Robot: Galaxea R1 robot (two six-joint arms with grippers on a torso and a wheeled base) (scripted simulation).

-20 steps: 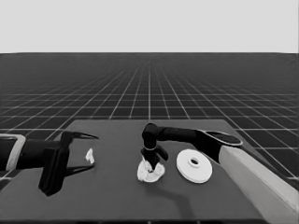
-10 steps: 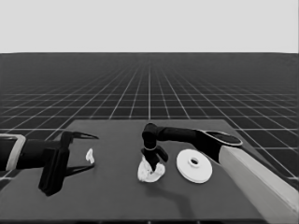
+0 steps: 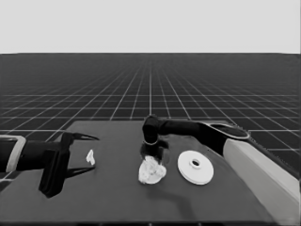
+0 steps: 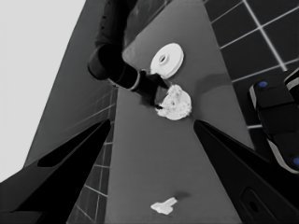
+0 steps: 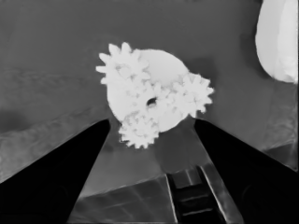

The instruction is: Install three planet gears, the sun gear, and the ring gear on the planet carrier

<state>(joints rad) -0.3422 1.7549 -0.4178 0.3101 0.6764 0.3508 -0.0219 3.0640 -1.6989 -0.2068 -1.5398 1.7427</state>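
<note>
The smaller round part (image 5: pixel 161 65) lies at the table's middle with three planet gears (image 5: pixel 122 65) (image 5: pixel 194 93) (image 5: pixel 138 130) on it. Its centre is filled white, with a small dark hole. In the head view this cluster (image 3: pixel 151 170) sits just under my right gripper (image 3: pixel 151 151). That gripper (image 5: pixel 151 122) hovers over it, open, holding nothing. The larger round part (image 3: pixel 195 166) lies flat to the cluster's right, also visible in the left wrist view (image 4: pixel 167 59). My left gripper (image 3: pixel 84 153) waits open over the table's left end.
A thin white piece (image 3: pixel 91 157) lies on the table beneath the waiting left fingers, not held; the left wrist view shows it too (image 4: pixel 163 205). The right arm (image 3: pixel 202 131) reaches in across the table's back right. Dark machinery with blue lights (image 4: pixel 278 121) stands past the table edge.
</note>
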